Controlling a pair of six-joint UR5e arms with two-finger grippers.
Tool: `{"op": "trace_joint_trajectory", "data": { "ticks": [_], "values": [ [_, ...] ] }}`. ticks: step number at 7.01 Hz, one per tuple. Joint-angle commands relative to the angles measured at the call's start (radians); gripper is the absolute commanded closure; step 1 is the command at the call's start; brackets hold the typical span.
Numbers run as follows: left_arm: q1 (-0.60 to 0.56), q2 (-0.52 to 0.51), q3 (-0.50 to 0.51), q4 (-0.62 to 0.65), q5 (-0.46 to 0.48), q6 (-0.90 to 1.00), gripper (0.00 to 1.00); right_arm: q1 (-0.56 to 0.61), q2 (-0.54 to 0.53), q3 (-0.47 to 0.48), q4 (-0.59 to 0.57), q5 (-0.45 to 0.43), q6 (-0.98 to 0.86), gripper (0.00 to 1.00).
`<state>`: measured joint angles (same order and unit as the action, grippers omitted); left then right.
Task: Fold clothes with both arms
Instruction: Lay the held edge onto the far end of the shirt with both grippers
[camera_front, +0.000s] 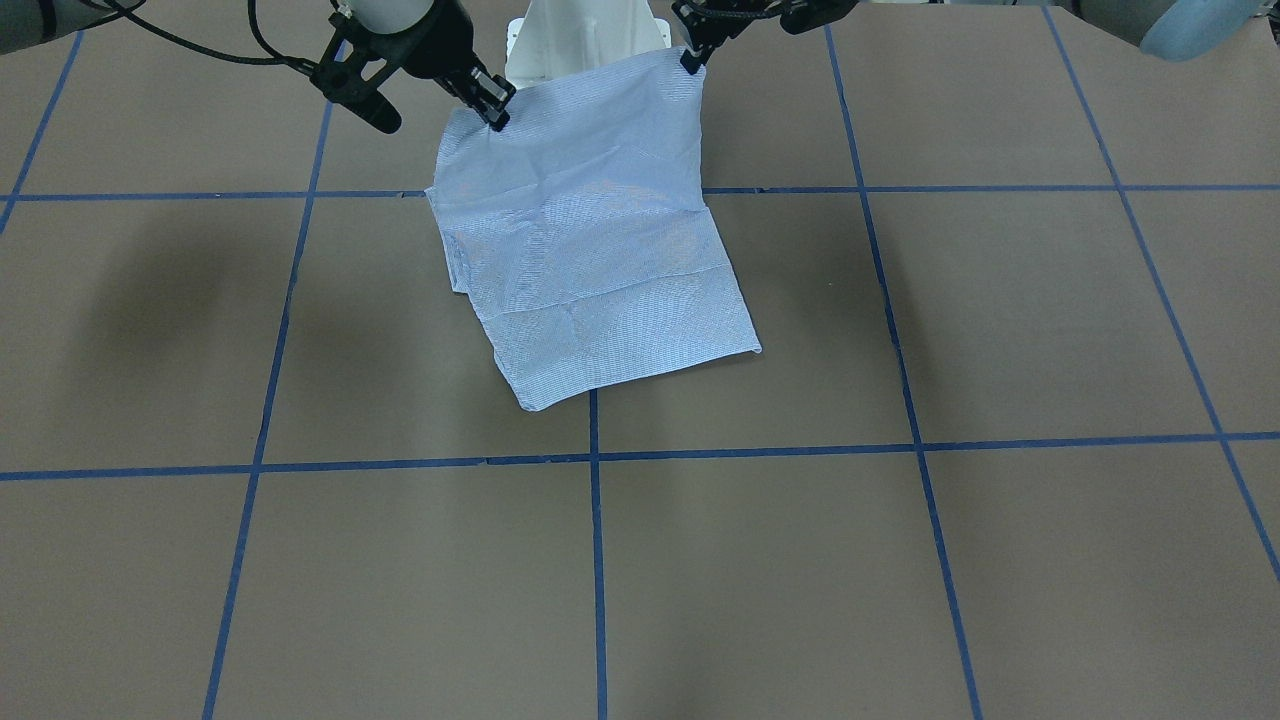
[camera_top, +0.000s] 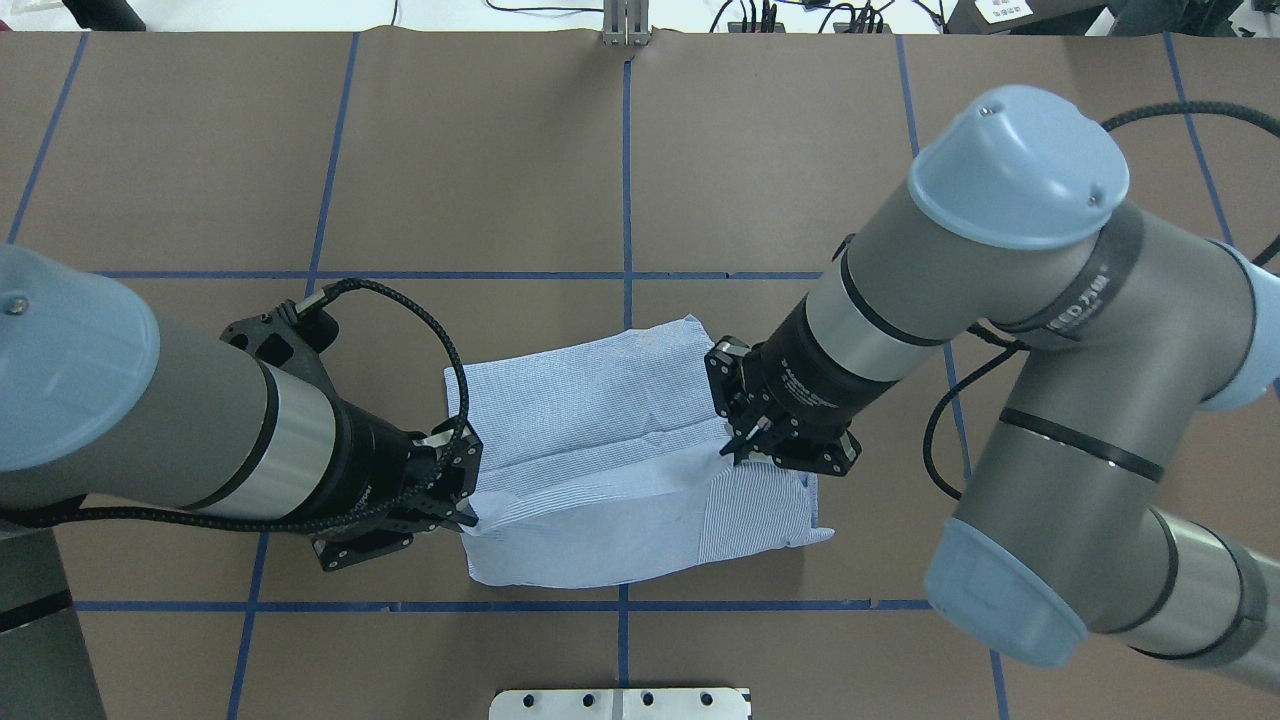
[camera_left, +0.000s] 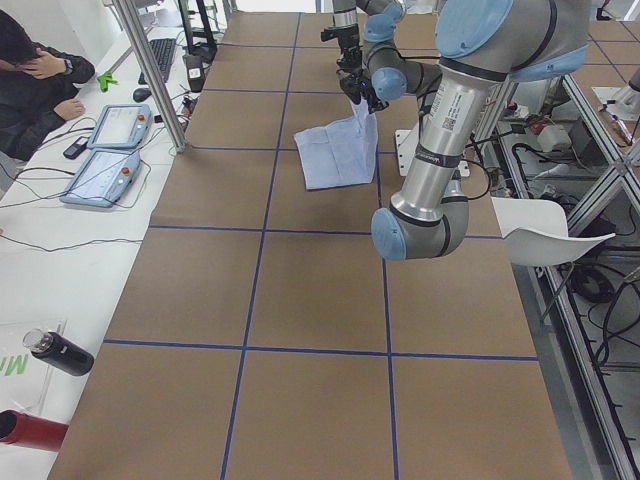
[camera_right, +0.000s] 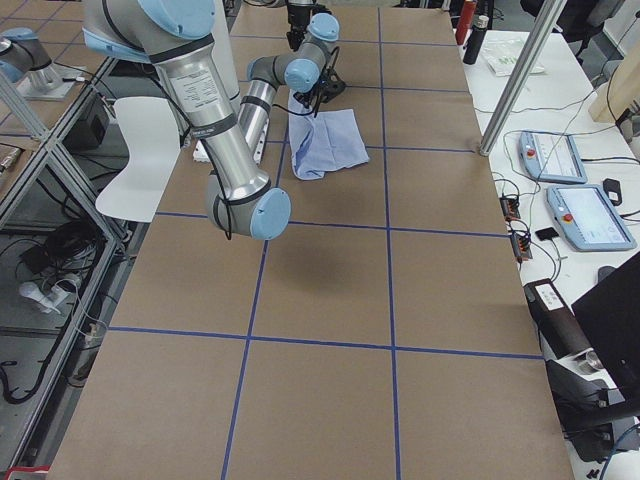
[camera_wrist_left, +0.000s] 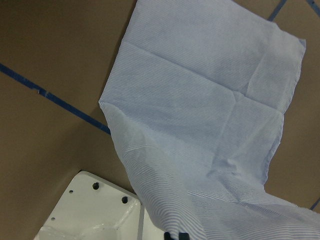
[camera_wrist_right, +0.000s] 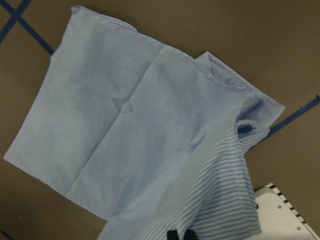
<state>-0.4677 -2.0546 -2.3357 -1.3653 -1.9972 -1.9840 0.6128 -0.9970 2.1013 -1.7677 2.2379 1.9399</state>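
The cloth (camera_front: 590, 260) is soft and light. It bends and hangs down wherever nothing holds it up. I think it would slip and wrinkle easily, so the best place to hold it is at two corners of one edge, both kept at the same height.

That is how it is held right now. The left claw (camera_front: 692, 58) is pinched tight on one corner of the edge nearest the robot. The right claw (camera_front: 497, 112) is pinched tight on the other corner. That edge is up in the air. The far end of the cloth lies flat on the brown desk (camera_front: 1000, 320), away from the robot's white base (camera_front: 585, 35).

The cloth is pale blue with very thin white stripes. It looks folded into a tidy box shape, with a few crease lines across it. I cannot see any buttons or a pocket from here.
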Motion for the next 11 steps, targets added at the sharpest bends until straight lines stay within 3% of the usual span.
{"op": "trace_joint_trajectory", "data": {
  "ticks": [1, 3, 5, 8, 11],
  "values": [
    [-0.032, 0.011, 0.045, 0.012, 0.001, 0.002, 1.00, 0.019, 0.070, -0.125, 0.007, -0.075, -0.088, 1.00],
    [-0.037, 0.010, 0.088, 0.017, 0.002, -0.004, 1.00, 0.019, 0.176, -0.271, 0.013, -0.090, -0.108, 1.00],
    [-0.042, -0.001, 0.183, -0.030, 0.006, -0.001, 1.00, 0.019, 0.184, -0.380, 0.153, -0.103, -0.101, 1.00],
    [-0.107, -0.002, 0.329, -0.144, 0.008, 0.001, 1.00, 0.018, 0.225, -0.489, 0.156, -0.118, -0.102, 1.00],
    [-0.158, -0.004, 0.399, -0.197, 0.008, 0.002, 1.00, 0.018, 0.236, -0.563, 0.157, -0.121, -0.108, 1.00]
  ]
}}
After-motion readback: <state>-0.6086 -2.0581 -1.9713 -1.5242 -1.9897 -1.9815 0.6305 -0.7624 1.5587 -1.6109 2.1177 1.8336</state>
